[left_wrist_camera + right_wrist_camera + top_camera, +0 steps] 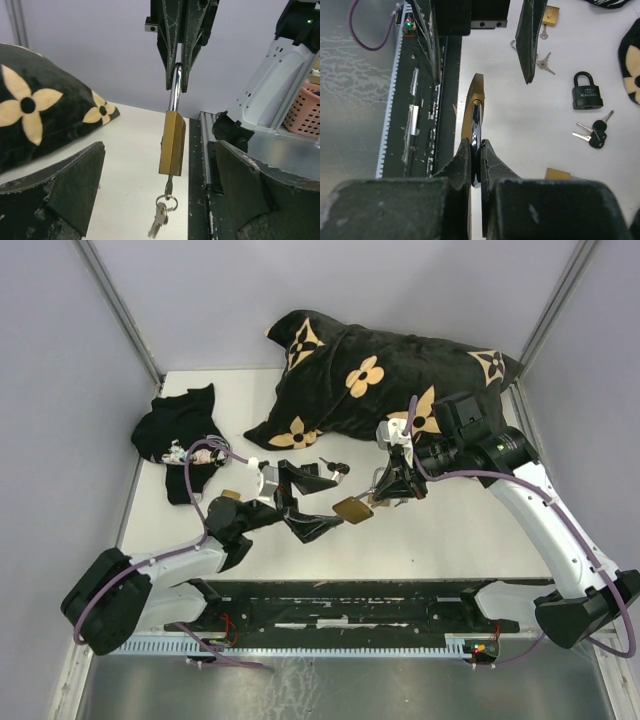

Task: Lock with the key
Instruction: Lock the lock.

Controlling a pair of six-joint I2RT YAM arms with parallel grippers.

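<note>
Between the fingertips of the right hand (476,150), pinched shut on its steel shackle: one brass padlock (172,142), with a key (168,187) in its underside and what look like further keys on a ring below. To either side of the padlock's body, not touching it, the left hand (328,502) stands spread wide. Beyond the left hand, on the surface (450,540): a black padlock (585,91), with black-headed keys (594,135) just beside it.
</note>
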